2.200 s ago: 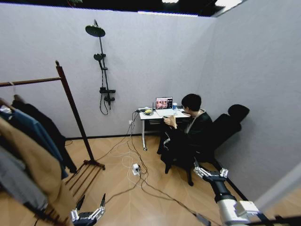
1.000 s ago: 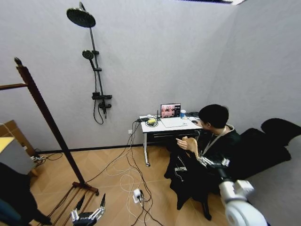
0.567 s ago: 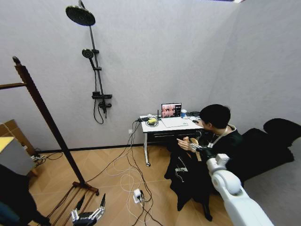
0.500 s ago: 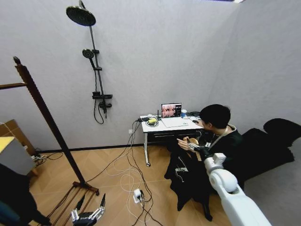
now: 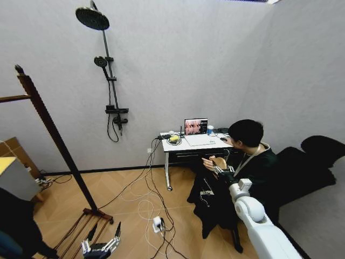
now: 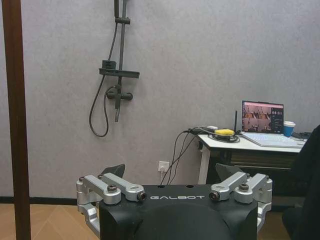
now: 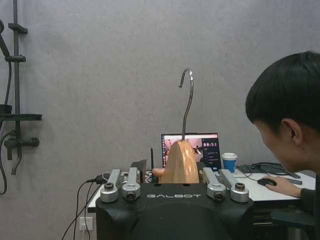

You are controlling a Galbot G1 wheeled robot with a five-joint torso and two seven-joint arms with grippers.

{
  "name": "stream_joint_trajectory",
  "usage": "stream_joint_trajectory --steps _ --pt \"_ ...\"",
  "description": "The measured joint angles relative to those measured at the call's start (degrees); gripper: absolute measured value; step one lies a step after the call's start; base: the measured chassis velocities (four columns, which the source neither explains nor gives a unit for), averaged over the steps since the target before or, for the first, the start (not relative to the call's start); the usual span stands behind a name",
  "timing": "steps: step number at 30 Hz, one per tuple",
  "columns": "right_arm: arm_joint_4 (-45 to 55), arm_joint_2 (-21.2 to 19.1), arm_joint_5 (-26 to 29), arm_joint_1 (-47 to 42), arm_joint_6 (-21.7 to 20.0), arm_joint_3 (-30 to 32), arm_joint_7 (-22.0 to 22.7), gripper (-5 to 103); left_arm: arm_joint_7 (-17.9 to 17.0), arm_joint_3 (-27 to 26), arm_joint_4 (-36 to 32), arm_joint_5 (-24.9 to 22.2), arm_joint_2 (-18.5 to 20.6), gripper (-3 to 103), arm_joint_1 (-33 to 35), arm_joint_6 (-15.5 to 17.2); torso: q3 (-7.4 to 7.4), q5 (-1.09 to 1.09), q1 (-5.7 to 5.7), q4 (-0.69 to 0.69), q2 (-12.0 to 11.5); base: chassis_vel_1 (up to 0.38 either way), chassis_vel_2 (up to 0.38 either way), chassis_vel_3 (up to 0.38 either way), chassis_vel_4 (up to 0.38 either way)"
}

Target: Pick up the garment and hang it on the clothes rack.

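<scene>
Head view: right arm extended to the garment held by a seated person.

The right gripper (image 5: 218,169) sat at centre right of the frame, at the pale wooden hanger (image 5: 219,162) of the black garment (image 5: 211,202), which a person's hand (image 5: 208,162) also held. The left gripper (image 5: 100,247) rested at the lower left edge, above the wooden floor (image 5: 135,210). The clothes rack (image 5: 51,129) stood at the left, its slanted post running down to a slatted base.

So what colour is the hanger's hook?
Silver metal; the hook rises from the pale wooden hanger, clearest in the right wrist view.
</scene>
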Motion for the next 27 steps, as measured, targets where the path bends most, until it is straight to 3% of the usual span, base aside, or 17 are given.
stream_joint_trajectory --steps 10,27 --pt "0.54 0.09 -0.15 0.67 0.38 -0.62 1.03 10 0.0 -0.01 0.0 0.0 0.0 100 0.0 0.0 0.0 0.0 0.0 0.0 0.0 0.0 0.0 0.0 0.0" --pt "5.66 -2.38 1.8 0.67 0.23 -2.91 -0.4 10 0.0 0.0 0.0 0.0 0.0 100 0.0 0.0 0.0 0.01 0.0 -0.01 0.01 0.0 0.0 0.0 0.0"
